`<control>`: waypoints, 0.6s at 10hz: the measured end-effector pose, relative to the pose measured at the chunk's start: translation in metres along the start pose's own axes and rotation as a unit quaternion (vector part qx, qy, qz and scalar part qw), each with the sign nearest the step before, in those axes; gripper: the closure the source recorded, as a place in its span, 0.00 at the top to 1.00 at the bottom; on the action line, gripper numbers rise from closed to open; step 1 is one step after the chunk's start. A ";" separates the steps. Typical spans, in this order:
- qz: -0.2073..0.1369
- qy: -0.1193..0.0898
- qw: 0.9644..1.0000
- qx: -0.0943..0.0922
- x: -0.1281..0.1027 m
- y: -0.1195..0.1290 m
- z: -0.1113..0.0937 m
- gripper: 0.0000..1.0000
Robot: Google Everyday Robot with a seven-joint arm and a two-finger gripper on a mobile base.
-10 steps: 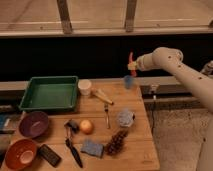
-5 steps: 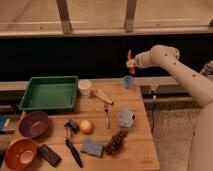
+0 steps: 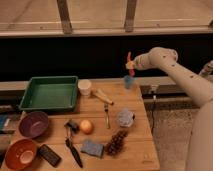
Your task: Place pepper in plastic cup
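Gripper (image 3: pixel 130 64): high above the table, fingers clamped on pepper (image 3: pixel 129 57), which points upward above them. Plastic cup (image 3: pixel 129 81): directly below the fingers, apart, at the surface's (image 3: pixel 135 145) far edge. Status: pepper now hangs over cup; lowering and release outstanding.
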 end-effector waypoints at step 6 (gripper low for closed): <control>0.026 0.011 1.000 -0.011 0.012 -0.018 0.043 0.00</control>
